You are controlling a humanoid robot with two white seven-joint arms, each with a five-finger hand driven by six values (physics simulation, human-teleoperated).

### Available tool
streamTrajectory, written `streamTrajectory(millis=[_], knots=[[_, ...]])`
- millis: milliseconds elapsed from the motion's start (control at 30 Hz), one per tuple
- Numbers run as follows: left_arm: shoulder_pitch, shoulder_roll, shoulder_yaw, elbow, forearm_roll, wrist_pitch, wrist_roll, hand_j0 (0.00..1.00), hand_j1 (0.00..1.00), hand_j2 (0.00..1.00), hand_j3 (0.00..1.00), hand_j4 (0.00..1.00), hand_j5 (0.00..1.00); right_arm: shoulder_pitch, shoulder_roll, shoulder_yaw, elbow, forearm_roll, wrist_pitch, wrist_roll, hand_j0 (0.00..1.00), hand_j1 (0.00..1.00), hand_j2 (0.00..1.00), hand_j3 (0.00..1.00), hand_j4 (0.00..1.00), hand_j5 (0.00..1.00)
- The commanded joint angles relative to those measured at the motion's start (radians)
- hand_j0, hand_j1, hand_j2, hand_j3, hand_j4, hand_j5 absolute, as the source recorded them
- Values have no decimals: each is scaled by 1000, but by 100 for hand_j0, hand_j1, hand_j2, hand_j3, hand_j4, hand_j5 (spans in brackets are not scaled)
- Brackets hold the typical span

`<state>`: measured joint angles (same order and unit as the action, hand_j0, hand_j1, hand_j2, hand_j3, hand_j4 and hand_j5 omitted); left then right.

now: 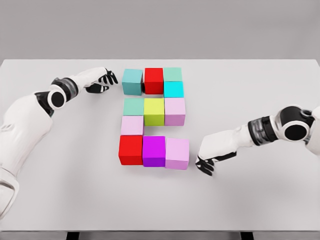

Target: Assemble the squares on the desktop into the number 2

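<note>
The coloured cubes lie on the white table (60,200) in a pattern that already reads as the digit 2. Top row: a teal cube (132,81), a red cube (154,80) and a pale green cube (172,74). A cyan cube (173,89) forms the right-hand link. Middle row: a mint cube (133,106), a yellow-green cube (154,111) and a lilac cube (175,110). A pale pink cube (132,125) forms the left-hand link. Bottom row: a second red cube (131,149), a magenta cube (154,150) and a light pink cube (177,153).

Judged step: final alignment, or release — no loose cube remains away from the figure.

The left hand (100,81) rests just beside the teal cube, fingers loosely curled and holding nothing. The right hand (206,164) sits near the light pink cube, apart from it, fingers pointing down at the table and likewise empty.

Next move, as judged: at most a light nudge to square the rows, since the top row looks slightly uneven; otherwise withdraw both arms. Any withdrawal should travel outward — an inward sweep could displace the corner cubes nearest each hand. Nothing else stands on the table to obstruct this.
</note>
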<state>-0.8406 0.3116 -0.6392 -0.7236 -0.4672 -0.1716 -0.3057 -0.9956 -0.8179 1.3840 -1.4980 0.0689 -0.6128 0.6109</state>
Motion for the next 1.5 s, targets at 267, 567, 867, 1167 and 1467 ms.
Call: streamTrajectory(millis=[267, 567, 867, 1167, 1467], knots=[[-17, -26, -4, -23, -229, 113, -1, 55, 55, 55, 55, 55, 55, -15, 33, 0, 13, -6, 2, 0, 20, 20, 20, 20, 20, 20], [-8, -28, -13, -54, -228, 121, -10, 55, 55, 55, 55, 55, 55, -28, 48, 0, 41, -1, 2, 0, 20, 20, 20, 20, 20, 20], [-5, -23, -14, -105, -225, 123, -24, 54, 54, 54, 54, 54, 54, -41, 65, 0, 64, 5, 2, 0, 20, 20, 20, 20, 20, 20], [-5, -25, -13, -103, -225, 123, -24, 54, 54, 54, 54, 54, 54, -51, 65, 0, 64, 5, 2, 0, 20, 20, 20, 20, 20, 20], [-5, -28, -14, -105, -215, 123, -24, 54, 54, 54, 54, 54, 54, -52, 66, -2, 65, 6, 2, 0, 20, 20, 20, 20, 20, 20]])
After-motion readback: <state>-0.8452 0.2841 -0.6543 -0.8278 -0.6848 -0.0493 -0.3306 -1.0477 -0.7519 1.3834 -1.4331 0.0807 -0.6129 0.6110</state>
